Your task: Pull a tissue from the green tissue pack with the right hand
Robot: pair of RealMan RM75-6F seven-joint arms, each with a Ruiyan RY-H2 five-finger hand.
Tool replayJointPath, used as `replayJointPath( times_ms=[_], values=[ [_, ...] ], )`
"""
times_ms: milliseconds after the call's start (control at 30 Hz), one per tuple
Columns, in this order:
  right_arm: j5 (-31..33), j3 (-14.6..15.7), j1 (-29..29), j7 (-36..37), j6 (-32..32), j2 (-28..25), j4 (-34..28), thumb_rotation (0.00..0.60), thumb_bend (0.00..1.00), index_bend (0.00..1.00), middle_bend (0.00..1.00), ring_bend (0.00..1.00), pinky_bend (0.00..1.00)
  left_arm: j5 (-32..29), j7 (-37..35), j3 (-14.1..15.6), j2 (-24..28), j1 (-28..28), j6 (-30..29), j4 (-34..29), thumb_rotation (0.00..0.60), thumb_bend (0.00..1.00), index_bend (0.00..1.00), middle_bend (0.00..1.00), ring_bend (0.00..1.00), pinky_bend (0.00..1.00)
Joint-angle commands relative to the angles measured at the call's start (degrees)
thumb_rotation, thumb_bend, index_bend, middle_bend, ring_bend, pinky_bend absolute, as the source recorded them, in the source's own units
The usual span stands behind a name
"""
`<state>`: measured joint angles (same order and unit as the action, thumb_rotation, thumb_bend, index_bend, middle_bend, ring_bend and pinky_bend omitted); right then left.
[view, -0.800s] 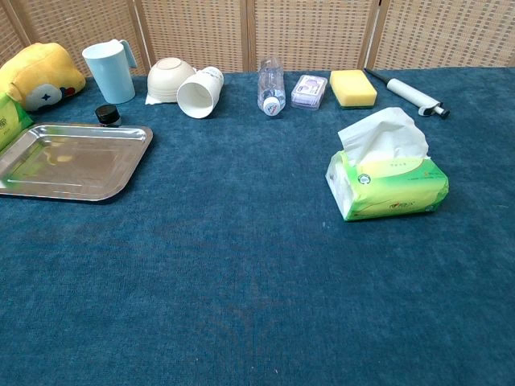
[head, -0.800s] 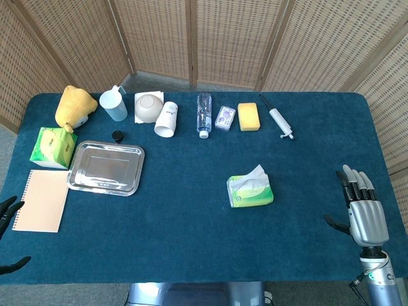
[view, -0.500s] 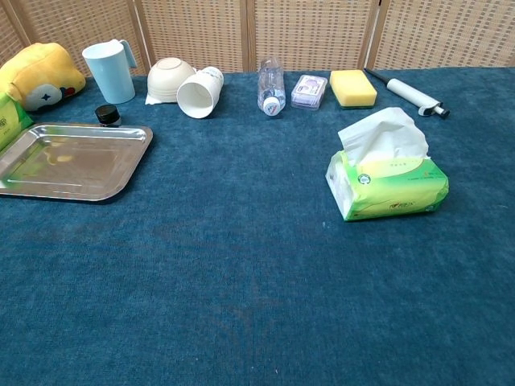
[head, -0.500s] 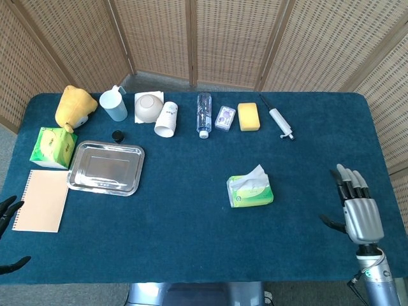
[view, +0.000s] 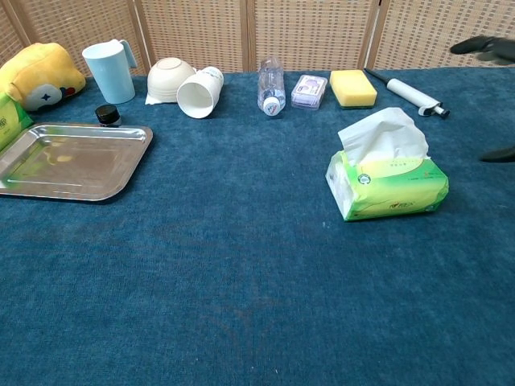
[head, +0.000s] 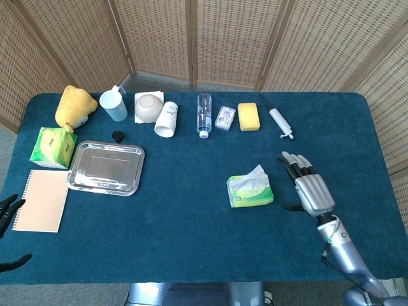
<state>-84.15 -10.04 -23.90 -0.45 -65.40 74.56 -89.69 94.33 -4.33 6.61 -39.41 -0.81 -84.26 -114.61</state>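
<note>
Closing in on the pack, the right hand (head: 310, 189) has swung from the table's right edge to just beside the green tissue pack (head: 250, 192), fingers spread and empty, not touching it; chest view catches only dark fingertips (view: 489, 47) at the right border. So the reach is underway and the pull has not begun. Largest to smallest: blue table (head: 191, 242); steel tray (head: 106, 167) at left, empty; tan notebook (head: 42, 200) at the near-left edge; yellow plush toy (head: 75, 106) far left back; a second green tissue box (head: 53, 147) beside the tray; the target pack sits mid-table right of centre, white tissue (view: 385, 135) sticking up from its top slot, well apart from the back row. Back row: blue cup (head: 115, 104), white bowl (head: 148, 106), tipped paper cup (head: 167, 119), lying water bottle (head: 203, 114), small clear box (head: 225, 117), yellow sponge (head: 248, 116), syringe-like white tool (head: 280, 121), small black cap (head: 117, 135). Left hand (head: 9, 210) barely shows at the left edge, fingertips only, spread open and empty. Next likely needs a pinch on the raised tissue tuft; the light pack may lift along with it.
</note>
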Motion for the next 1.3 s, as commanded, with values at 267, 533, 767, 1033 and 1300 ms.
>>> replayJointPath(
  times_ms=[267, 533, 767, 1033, 1300],
  values=[
    [4.4, -1.4, -6.8, -0.7, 8.8, 6.3, 7.4, 0.6, 0.0, 0.0, 0.0, 0.0, 0.13, -4.0, 0.1, -0.8, -0.3, 1.9, 4.1, 0.1, 0.6, 0.0, 0.0, 0.0, 0.0, 0.0],
    [5.8, -2.2, -9.8, 2.8, 11.8, 8.9, 12.4, 0.6, 0.16, 0.04, 0.14, 0.1, 0.24, -5.8, 0.1, -1.2, -0.2, 2.5, 5.3, -0.2, 0.6, 0.0, 0.0, 0.0, 0.0, 0.0],
    [6.6, -2.9, -11.6, 5.0, 12.9, 8.7, 12.7, 0.6, 0.35, 0.32, 0.39, 0.33, 0.35, -6.9, 1.7, -1.4, -0.7, 3.1, 6.5, -0.7, 0.6, 0.0, 0.0, 0.0, 0.0, 0.0],
    [7.0, -2.0, -12.2, 3.1, 11.8, 10.0, 13.2, 0.6, 0.44, 0.68, 0.68, 0.56, 0.56, -7.0, 1.9, -1.5, -0.7, 3.2, 6.7, -0.9, 0.6, 0.0, 0.0, 0.0, 0.0, 0.0],
    [2.0, -2.1, -10.6, 6.8, 3.6, 7.9, 9.4, 0.6, 0.51, 0.79, 0.82, 0.66, 0.72, -6.4, 0.7, -1.3, -0.4, 3.0, 6.4, -0.5, 0.6, 0.0, 0.0, 0.0, 0.0, 0.0]
  ],
)
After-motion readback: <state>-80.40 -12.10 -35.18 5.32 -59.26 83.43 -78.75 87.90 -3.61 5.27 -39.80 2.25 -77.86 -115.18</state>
